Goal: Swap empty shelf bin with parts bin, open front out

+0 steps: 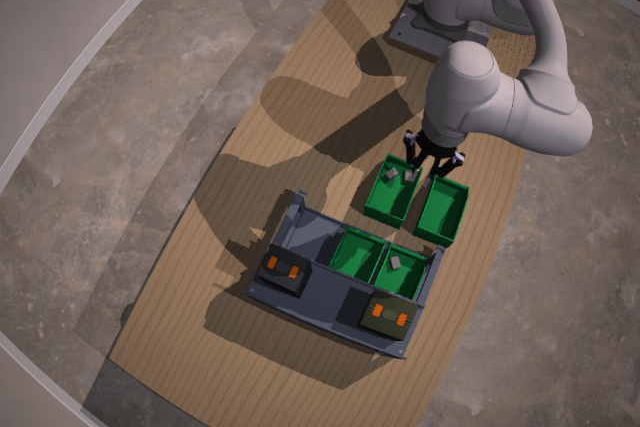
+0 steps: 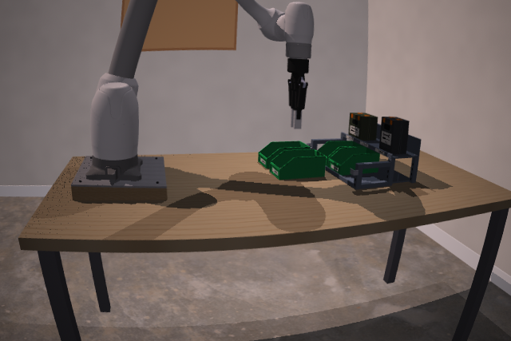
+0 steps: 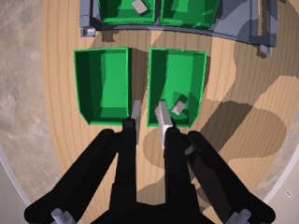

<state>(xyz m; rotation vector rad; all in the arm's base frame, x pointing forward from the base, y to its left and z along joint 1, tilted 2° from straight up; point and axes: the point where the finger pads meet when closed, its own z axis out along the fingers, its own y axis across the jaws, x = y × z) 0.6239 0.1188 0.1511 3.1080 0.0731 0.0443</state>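
The bin with parts [image 1: 388, 197] [image 2: 303, 167] [image 3: 174, 77] is green and stands upright on the table, two grey parts visible at its low-front end. Beside it stands an empty green bin [image 1: 443, 209] [image 3: 104, 86], also upright, a narrow gap between them. On the shelf [image 1: 323, 290] [image 2: 371, 182] stand a green bin [image 1: 359, 255] [image 3: 189, 11] that looks empty and, right of it in the top view, a green bin [image 1: 403, 277] with one visible part. My gripper [image 1: 420, 177] [image 2: 295, 122] [image 3: 149, 110] is slightly open, empty, and well above the two table bins near their low-front ends.
A dark box [image 1: 284, 272] [image 2: 394, 135] and an olive box [image 1: 388, 314] [image 2: 362, 125] stand on the upper board, above the shelf's back part. A bare bay [image 1: 314, 230] lies beside the empty-looking shelf bin, inside the end rail [image 1: 290, 215].
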